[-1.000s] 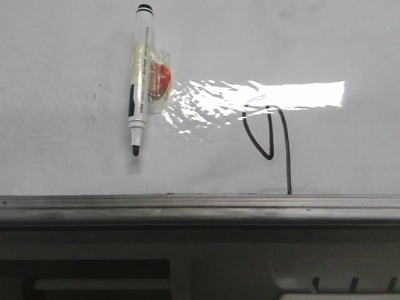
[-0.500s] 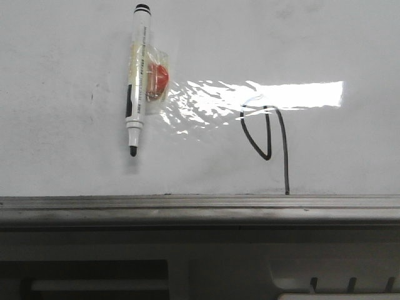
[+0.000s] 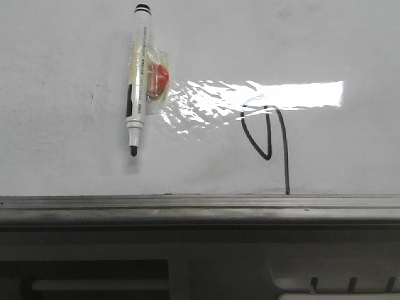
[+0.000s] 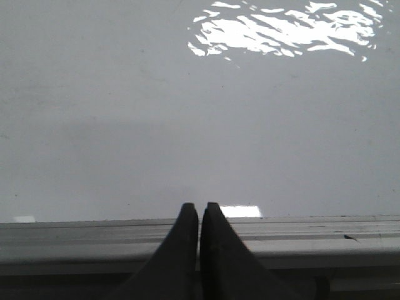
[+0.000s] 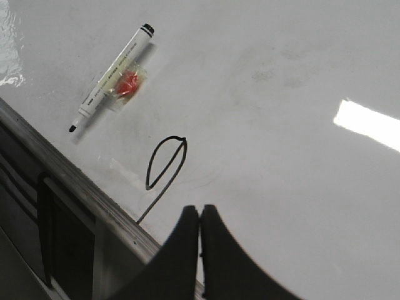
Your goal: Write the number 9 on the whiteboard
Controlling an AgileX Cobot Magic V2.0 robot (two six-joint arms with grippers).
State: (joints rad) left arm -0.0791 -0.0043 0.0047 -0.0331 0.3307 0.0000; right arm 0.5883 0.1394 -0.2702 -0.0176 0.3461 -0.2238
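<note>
Whiteboard (image 3: 62,156) fills the view of both wrist cameras. The left gripper (image 4: 200,209) has its fingertips pressed together, holding nothing, above the grey metal rail (image 4: 94,234) along the board's edge. The right gripper (image 5: 200,212) is likewise closed and empty, near the same rail. Just beyond its tips lies the number 9 (image 5: 164,165), a narrow black loop whose straight tail runs down to the rail. Farther off on the board rests a white marker (image 3: 137,81), uncapped, with a red object (image 3: 159,76) taped to its side.
</note>
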